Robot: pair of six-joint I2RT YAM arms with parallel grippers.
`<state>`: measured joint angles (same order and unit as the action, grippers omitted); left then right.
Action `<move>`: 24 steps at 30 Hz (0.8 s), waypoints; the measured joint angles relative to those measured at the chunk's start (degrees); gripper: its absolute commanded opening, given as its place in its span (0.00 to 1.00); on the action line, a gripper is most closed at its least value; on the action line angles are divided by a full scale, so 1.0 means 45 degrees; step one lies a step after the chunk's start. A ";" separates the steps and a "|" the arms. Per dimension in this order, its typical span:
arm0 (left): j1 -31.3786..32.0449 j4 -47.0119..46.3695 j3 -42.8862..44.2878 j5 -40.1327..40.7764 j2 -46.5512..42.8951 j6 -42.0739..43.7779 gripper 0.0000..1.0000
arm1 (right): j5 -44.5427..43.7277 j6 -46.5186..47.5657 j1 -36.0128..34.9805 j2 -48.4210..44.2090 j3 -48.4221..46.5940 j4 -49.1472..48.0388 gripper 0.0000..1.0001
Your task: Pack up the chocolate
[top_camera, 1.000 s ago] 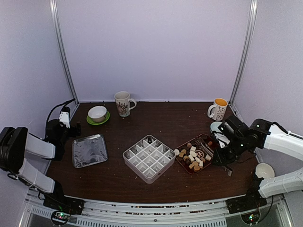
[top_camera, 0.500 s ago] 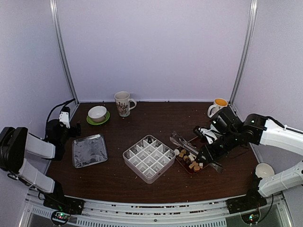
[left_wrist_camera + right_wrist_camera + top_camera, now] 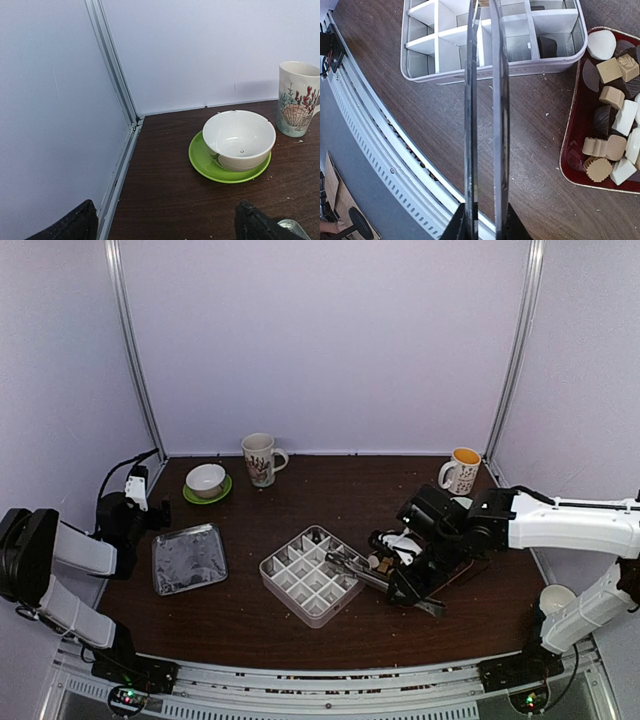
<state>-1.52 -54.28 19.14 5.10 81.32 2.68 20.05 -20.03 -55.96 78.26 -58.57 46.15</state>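
- The long metal tongs (image 3: 499,125) are clamped in the right gripper (image 3: 485,226), with their tips held over the white divided plastic tray (image 3: 545,62).
- Whether a piece is pinched at the tips cannot be told.
- The small brown, tan and white chocolates (image 3: 615,115) are heaped in the dark red dish (image 3: 568,150) just beside that tray.
- One dark piece (image 3: 547,46) is seen in a corner compartment.
- The left gripper (image 3: 165,225) is spread wide, with nothing held, near the white bowl (image 3: 240,137) on the green saucer (image 3: 210,167).
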 measured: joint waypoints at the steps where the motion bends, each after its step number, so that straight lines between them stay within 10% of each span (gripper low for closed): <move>1: 0.0000 0.0000 0.0000 0.0000 0.0000 0.0000 0.98 | -0.0005 0.0049 -0.0015 0.0126 -0.0044 -0.0068 0.21; 24: 0.0000 -0.0015 0.0000 0.0000 0.0000 0.0000 0.98 | -0.1156 0.0350 -0.0073 0.0680 -0.0359 -0.0223 0.28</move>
<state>-1.52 -54.35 19.14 5.10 81.32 2.68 14.85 -18.46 -56.29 81.32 -60.18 45.15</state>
